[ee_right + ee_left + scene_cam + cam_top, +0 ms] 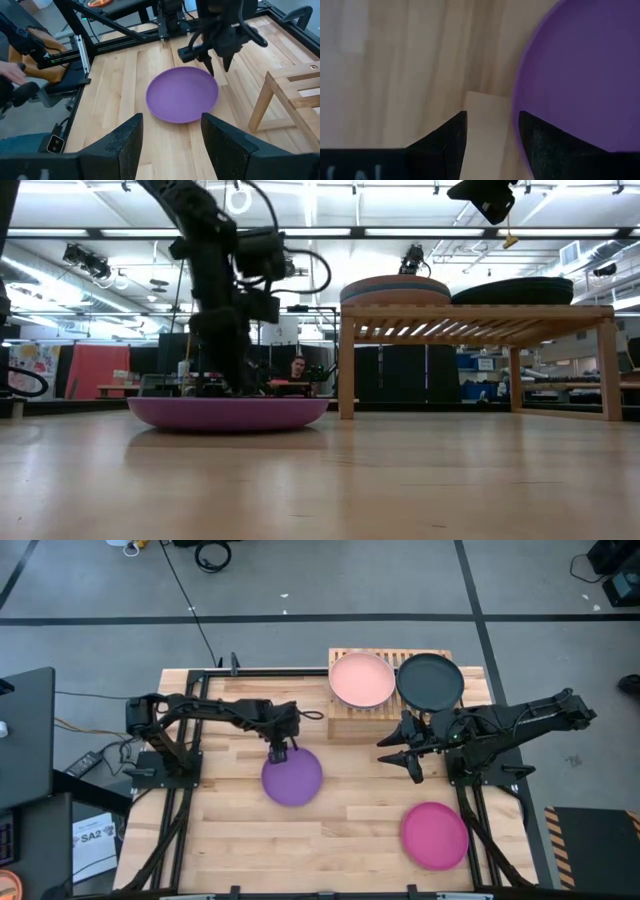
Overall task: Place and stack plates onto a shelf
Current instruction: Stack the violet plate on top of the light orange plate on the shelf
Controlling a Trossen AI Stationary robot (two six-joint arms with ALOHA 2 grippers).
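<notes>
A purple plate [292, 777] lies flat on the plank table, also seen in the right wrist view [182, 95]. My left gripper [279, 753] points down at the plate's far-left rim, open. In the left wrist view [492, 135] one finger stands over the plate and the other over bare wood outside it. My right gripper [398, 760] hovers open to the plate's right, in front of the shelf [345, 720]. A peach plate [362, 680] and a black plate [430, 682] top the stacks on the shelf. A magenta plate [435, 835] lies near the right front corner.
In the low view the shelf [480, 315] stands on legs to the right of the purple plate [228, 412], with open room under it. Arm bases and frame rails flank the table. A person's hand [12, 72] shows beyond the table's front edge.
</notes>
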